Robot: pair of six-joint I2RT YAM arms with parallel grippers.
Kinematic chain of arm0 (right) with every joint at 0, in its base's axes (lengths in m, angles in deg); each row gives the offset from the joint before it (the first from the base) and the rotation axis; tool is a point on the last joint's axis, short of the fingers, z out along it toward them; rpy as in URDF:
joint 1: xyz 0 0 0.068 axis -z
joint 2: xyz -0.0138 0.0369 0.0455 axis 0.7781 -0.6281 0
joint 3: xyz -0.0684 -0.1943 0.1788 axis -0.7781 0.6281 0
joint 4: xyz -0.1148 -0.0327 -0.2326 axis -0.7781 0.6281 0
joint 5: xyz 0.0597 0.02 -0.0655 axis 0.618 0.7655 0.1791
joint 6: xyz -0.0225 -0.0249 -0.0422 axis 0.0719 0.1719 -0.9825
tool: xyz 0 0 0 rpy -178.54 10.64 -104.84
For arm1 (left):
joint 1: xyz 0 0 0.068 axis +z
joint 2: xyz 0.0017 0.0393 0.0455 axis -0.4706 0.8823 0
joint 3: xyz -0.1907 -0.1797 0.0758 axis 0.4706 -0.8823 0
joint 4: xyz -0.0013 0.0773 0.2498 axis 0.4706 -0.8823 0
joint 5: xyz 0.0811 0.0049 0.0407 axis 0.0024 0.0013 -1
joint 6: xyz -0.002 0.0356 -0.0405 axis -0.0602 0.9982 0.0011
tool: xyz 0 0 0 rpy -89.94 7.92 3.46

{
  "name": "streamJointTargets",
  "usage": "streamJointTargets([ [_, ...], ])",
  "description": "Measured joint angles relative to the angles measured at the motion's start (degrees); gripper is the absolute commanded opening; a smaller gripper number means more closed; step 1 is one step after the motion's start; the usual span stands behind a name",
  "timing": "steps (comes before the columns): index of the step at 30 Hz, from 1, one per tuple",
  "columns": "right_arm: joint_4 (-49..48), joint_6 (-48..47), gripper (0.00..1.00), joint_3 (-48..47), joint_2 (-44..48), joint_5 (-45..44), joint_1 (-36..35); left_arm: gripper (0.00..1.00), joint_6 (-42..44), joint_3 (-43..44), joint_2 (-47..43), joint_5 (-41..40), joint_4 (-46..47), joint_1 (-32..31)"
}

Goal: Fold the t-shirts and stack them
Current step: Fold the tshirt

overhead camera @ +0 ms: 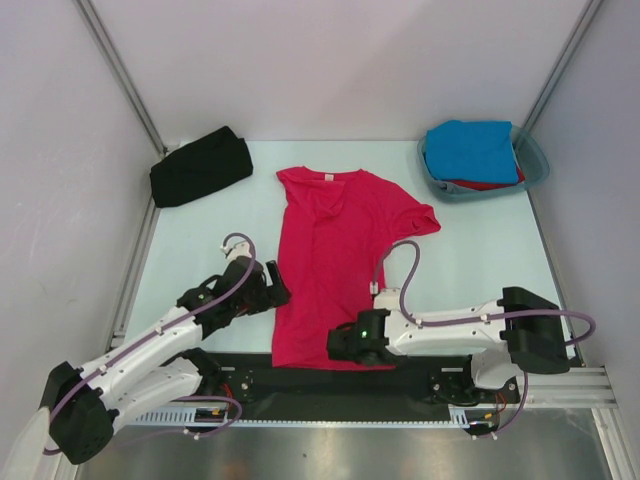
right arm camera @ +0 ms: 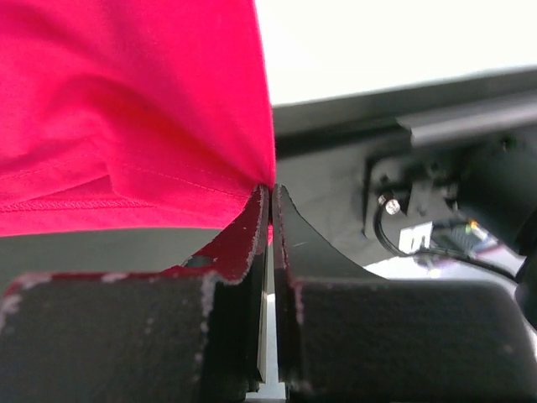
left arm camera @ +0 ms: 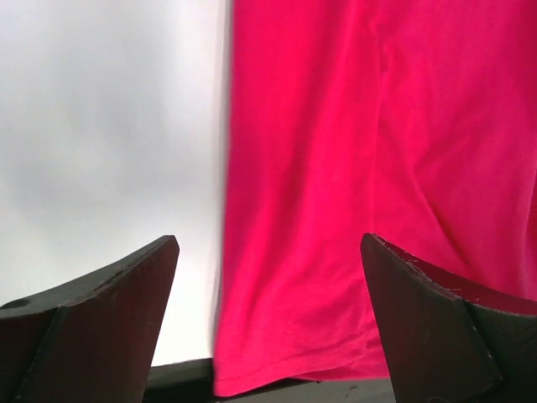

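The right gripper (overhead camera: 343,347), stretched low along the near edge, pinches the crimson-pink shirt (overhead camera: 335,260) by its hem. The left gripper (overhead camera: 272,281) hangs wide open and empty at the shirt's left edge. A black shirt (overhead camera: 200,167) lies far left.

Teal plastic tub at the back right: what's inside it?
A bright blue t-shirt lies on top in the tub, filling most of it. A red t-shirt shows only an edge beneath it. Anything deeper is covered by the blue one.

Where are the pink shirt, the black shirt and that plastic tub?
crimson-pink t-shirt (overhead camera: 335,265): overhead view, middle of its body.
black t-shirt (overhead camera: 200,168): overhead view, centre of the bundle.
teal tub (overhead camera: 538,160): overhead view, its right rim.
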Motion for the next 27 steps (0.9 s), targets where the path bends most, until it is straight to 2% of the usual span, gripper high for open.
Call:
streamJointTargets([
  [3, 0.9, 4.9, 0.02, 3.1, 0.0, 2.4, -1.7, 0.97, 0.9, 0.0, 0.5, 0.5, 1.0, 0.0],
  [4, 0.9, 5.9, 0.10, 3.5, 0.0, 3.1, -1.9, 0.97, 1.2, 0.0, 0.9, 0.5, 1.3, 0.0],
  [6, 0.9, 7.8, 0.44, 3.8, -0.1, 4.0, -2.2, 0.96, 2.0, 0.0, 1.8, 0.7, 1.7, 0.0],
  [7, 1.0, 9.0, 0.68, 3.8, -0.3, 4.3, -2.3, 0.96, 2.3, 0.1, 2.3, 0.7, 1.8, 0.0],
  [8, 1.1, 10.2, 0.75, 3.7, -0.7, 4.4, -2.4, 0.96, 2.7, 0.1, 2.8, 0.8, 1.9, 0.0],
  [9, 1.4, 11.1, 0.90, 3.5, -1.2, 4.4, -2.5, 0.96, 3.2, 0.2, 3.2, 0.9, 1.9, 0.0],
  [15, 1.0, 16.7, 0.93, 3.2, 0.6, 1.4, -0.7, 0.97, 6.1, 2.2, 3.4, 2.2, 2.6, 0.0],
  [19, 1.2, 17.5, 0.91, 2.1, 6.9, -5.0, 5.8, 0.97, 8.8, 4.4, 4.3, 5.6, 6.5, 0.0],
  [23, -4.5, 6.3, 0.89, 0.4, 12.4, -11.1, 18.6, 0.96, 10.8, 7.2, 10.6, 12.2, 13.1, 0.0],
  [27, -19.7, -10.5, 0.86, 1.4, 15.2, -10.0, 35.1, 0.96, 11.7, 9.5, 19.5, 17.3, 18.7, 0.0],
])
